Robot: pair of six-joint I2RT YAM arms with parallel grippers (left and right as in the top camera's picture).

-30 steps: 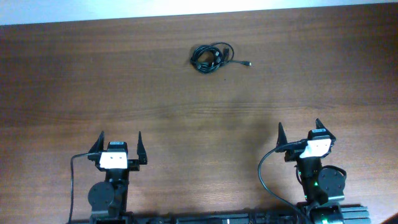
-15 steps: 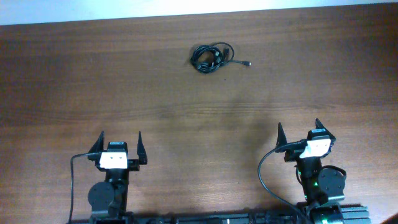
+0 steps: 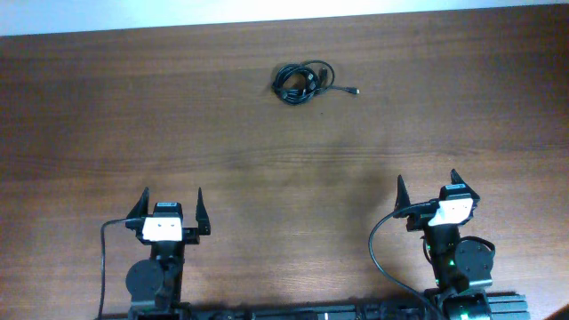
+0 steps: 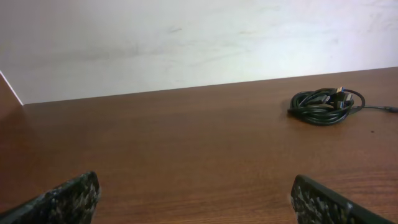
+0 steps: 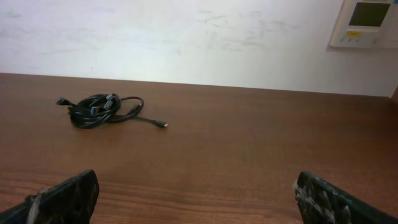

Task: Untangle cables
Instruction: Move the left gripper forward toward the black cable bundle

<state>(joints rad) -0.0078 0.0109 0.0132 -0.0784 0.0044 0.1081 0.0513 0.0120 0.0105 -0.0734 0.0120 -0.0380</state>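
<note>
Left gripper (image 3: 172, 197) and right gripper (image 3: 427, 185), jaws wide and empty, stand well short of the cables (image 3: 300, 82), a knotted coil on the table (image 3: 107, 116). Risk: pinching the whole coil could tighten the knot. Only the right wrist view shows a wall panel (image 5: 369, 23) beyond the cables.

No visible change; cables (image 3: 300, 82) lie as before

Office or lab: wood table (image 3: 89, 107), wall thermostat (image 5: 368, 22).
</note>
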